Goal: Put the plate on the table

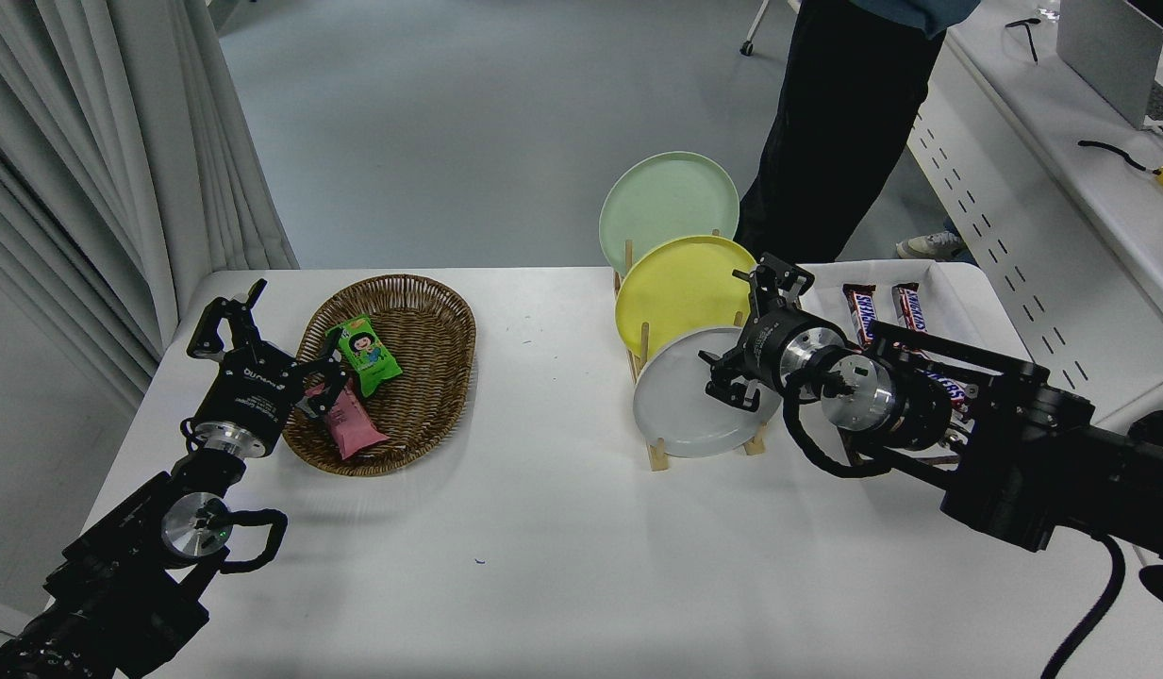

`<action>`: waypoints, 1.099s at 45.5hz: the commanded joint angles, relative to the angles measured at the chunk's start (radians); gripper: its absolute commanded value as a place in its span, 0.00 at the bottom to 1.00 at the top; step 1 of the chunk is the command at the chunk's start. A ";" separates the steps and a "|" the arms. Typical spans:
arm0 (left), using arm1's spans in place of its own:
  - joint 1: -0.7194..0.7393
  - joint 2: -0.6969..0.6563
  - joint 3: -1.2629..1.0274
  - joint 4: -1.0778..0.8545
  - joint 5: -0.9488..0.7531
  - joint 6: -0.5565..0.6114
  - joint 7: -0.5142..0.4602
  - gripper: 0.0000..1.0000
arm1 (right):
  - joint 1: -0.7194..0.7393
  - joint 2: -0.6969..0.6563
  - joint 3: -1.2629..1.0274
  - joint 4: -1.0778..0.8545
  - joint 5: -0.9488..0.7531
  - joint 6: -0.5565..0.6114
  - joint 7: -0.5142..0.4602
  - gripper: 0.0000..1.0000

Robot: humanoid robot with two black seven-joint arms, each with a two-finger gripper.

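Right pincer (pixel 743 332) spread wide at right rim of round pale grey plate (pixel 680 401), upright in wooden rack (pixel 658 455) on white desk (pixel 543 528); yellow plate (pixel 680 288) directly behind.

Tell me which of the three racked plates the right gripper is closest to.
The pale grey plate, frontmost in the rack. The right gripper is at its upper right rim; the yellow plate and mint green plate stand behind.

You've got a white table (pixel 562 547) with rounded corners, pretty bare across the front half. On the left sits an oval wicker basket (pixel 428 311). Right of centre there's a wooden rack (pixel 658 457) standing on the tabletop. Over at the far right corner two candy bars (pixel 906 306) lie side by side, close to the edge.
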 commanded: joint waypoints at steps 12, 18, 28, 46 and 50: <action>0.000 0.000 0.000 0.000 0.000 0.000 0.000 1.00 | 0.037 0.005 -0.056 -0.029 -0.046 -0.004 -0.002 0.98; 0.000 0.000 0.000 0.000 0.000 0.000 0.000 1.00 | 0.052 0.005 -0.075 -0.030 -0.041 -0.019 -0.002 0.98; 0.000 0.000 0.000 0.000 0.000 0.000 0.000 1.00 | 0.066 0.005 -0.084 -0.030 -0.049 -0.022 -0.003 0.87; 0.000 -0.001 0.000 0.001 0.000 0.000 0.000 1.00 | 0.087 0.002 -0.121 -0.027 -0.038 -0.039 -0.075 0.81; 0.000 0.000 0.000 0.000 0.000 0.000 0.000 1.00 | 0.090 0.002 -0.121 -0.024 -0.037 -0.039 -0.089 0.79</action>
